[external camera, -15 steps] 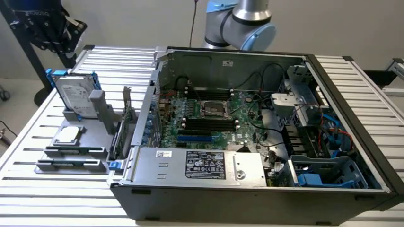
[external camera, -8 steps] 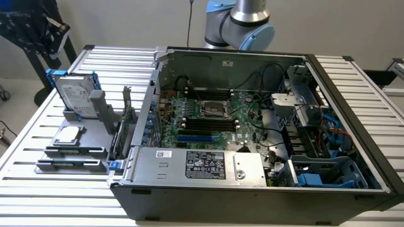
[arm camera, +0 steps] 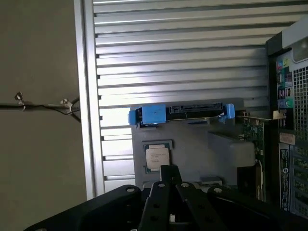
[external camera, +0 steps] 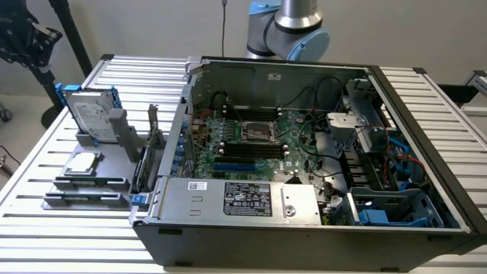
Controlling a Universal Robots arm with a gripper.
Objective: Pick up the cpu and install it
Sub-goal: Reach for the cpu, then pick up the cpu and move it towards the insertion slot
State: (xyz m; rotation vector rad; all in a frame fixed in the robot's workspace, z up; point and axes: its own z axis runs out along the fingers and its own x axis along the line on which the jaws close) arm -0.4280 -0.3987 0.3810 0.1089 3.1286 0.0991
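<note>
I see the small flat square silver cpu (arm camera: 157, 157) lying on the grey plastic stand (arm camera: 192, 147), which sits on the silver slatted metal table (external camera: 76, 240) beside the big open black computer case (external camera: 304, 228). My black gripper (arm camera: 169, 169) hangs over the cpu without touching it. Its fingers are squeezed together and hold nothing.

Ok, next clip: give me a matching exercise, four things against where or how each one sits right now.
Things:
1. cpu
2. hard drive
3. socket
4. gripper

Place or state:
A. on the motherboard inside the open case
B. shut, holding nothing
C. standing upright in a blue frame
D. lying flat on the grey holder outside the case

Pairs: 1-D, 2-C, 3-A, 4-B
</note>
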